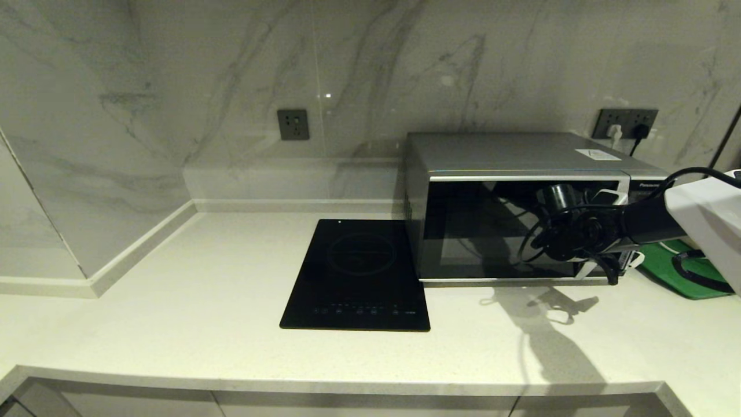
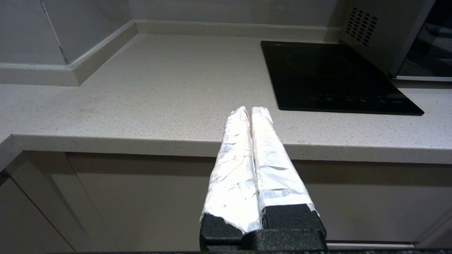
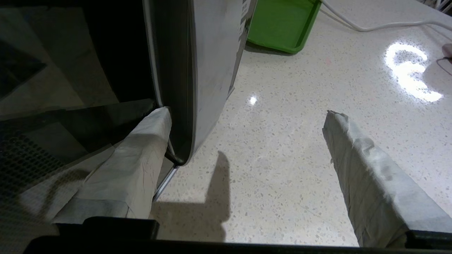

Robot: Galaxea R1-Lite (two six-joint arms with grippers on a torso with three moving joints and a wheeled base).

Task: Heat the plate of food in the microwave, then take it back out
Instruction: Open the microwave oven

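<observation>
**Right claw spread wide at the microwave's handle**

The right claw (image 3: 247,134), its taped fingers (image 3: 134,165) standing far apart and gripping nothing, sits at the front right corner of the microwave (image 1: 521,156). In the right wrist view one finger lies against the dark glass of the door beside the curved silver handle strip (image 3: 208,70), its tip touching or nearly touching the strip's inner edge; the other finger hangs over bare speckled tabletop (image 3: 282,169). From the head camera, the black right arm reaches in from the right edge across the lower right of the door, casting a shadow on the tabletop in front of the oven. The microwave's door is shut, and the plate of food cannot be seen in any view; whether it lies behind the dark glass cannot be told. A green tray (image 1: 677,272) rests just right of the microwave, with cables trailing over it. A black induction cooktop (image 1: 359,278) lies flat just left of the oven. The left claw (image 2: 249,113), fingers pressed together and empty, hangs parked at the tabletop's front edge, well left of the cooktop.
</observation>
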